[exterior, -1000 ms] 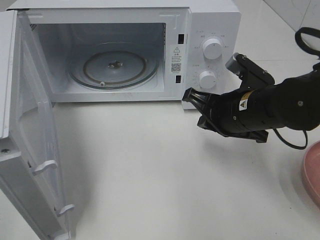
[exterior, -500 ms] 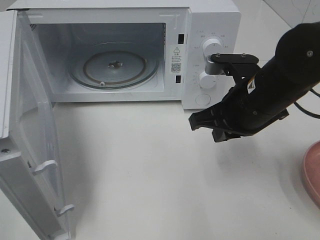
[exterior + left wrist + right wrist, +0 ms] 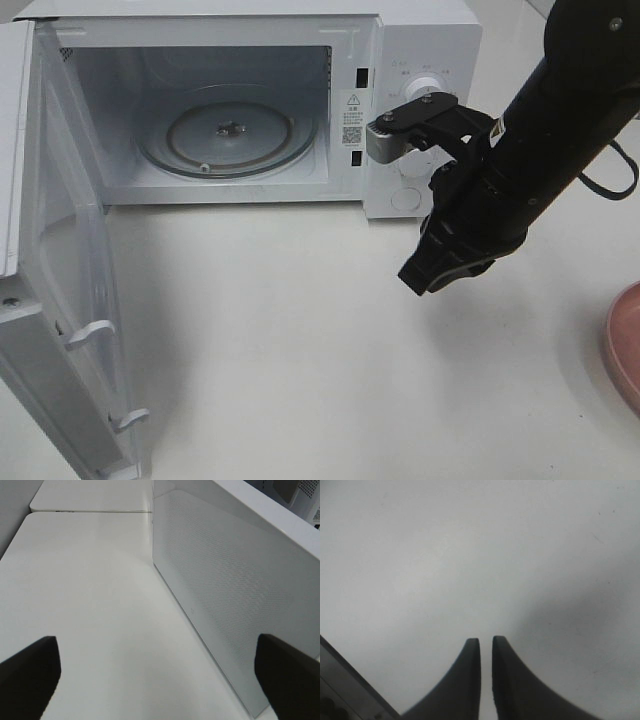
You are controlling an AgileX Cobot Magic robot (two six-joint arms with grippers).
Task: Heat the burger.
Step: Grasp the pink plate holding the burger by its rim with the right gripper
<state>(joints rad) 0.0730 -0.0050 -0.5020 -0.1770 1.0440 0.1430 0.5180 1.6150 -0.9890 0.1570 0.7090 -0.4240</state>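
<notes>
The burger is out of view in every frame. The white microwave (image 3: pixel 420 40) stands at the back with its door (image 3: pixel 60 300) swung wide open to the left, and its glass turntable (image 3: pixel 228 130) is bare. My right gripper (image 3: pixel 418 280) hangs in front of the control panel, pointing down at the table. In the right wrist view its fingertips (image 3: pixel 474 655) are almost together, with only a thin slit and nothing between them. My left gripper (image 3: pixel 160 675) is open and empty beside the outer face of the door (image 3: pixel 225 595). It does not show in the high view.
A pink plate (image 3: pixel 625 345) pokes in at the right edge of the table. The right arm covers the microwave's knobs. White tabletop (image 3: pixel 300 340) stretches in front of the oven.
The right arm has risen and swung its gripper from pointing left at the microwave to pointing down at the table. Its fingers have parted by a sliver. The left gripper is unchanged.
</notes>
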